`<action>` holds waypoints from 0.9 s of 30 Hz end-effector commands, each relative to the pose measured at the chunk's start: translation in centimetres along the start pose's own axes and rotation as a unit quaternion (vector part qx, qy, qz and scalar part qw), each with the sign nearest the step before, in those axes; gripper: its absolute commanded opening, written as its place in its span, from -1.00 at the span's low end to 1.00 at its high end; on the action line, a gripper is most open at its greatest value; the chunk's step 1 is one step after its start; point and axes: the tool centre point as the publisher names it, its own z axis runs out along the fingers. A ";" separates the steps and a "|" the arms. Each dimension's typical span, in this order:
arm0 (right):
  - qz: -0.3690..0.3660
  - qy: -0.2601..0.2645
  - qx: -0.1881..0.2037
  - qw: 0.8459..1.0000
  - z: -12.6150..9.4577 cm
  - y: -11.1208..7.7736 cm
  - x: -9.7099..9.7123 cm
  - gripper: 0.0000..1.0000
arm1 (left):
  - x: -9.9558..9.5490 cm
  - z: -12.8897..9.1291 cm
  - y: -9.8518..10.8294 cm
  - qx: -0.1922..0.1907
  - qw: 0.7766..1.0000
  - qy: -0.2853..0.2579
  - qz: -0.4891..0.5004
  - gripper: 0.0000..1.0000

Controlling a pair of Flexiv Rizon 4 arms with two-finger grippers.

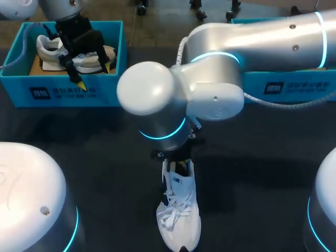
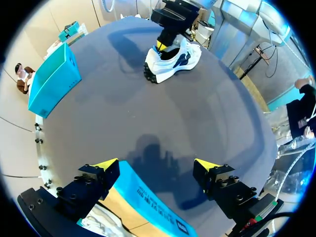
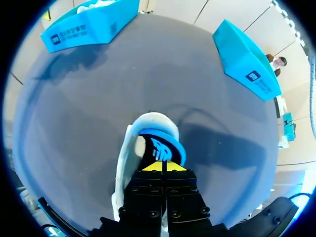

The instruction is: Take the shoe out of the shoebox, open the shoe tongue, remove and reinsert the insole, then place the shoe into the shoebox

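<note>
Blue insole [image 3: 160,145] pinched in right tool [image 3: 163,167]; left tool [image 2: 155,165] spread over shoebox [image 2: 148,200]

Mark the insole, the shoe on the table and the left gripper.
insole [image 3: 160,145]: right wrist view, on its blue face just ahead of the yellow tips.
shoe [image 1: 177,216]: head view, on the white laces.
left gripper [image 2: 155,164]: left wrist view, midway between its open tips.

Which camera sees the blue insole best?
The right wrist view: the blue insole sticks out of the shoe at the claw. In the head view the right arm hides it; the left wrist view shows only the shoe.
</note>
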 end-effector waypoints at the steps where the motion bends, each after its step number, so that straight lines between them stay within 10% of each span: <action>1: 0.087 -0.066 -0.004 0.994 -0.7 -0.6 0.1 -1.00 | 0.0 -0.1 0.0 -0.001 1.000 0.001 0.000 1.00; 27: 0.087 0.009 0.016 0.996 2.9 -0.3 0.1 -1.00 | 0.0 -0.1 0.0 -0.001 1.000 0.001 0.000 1.00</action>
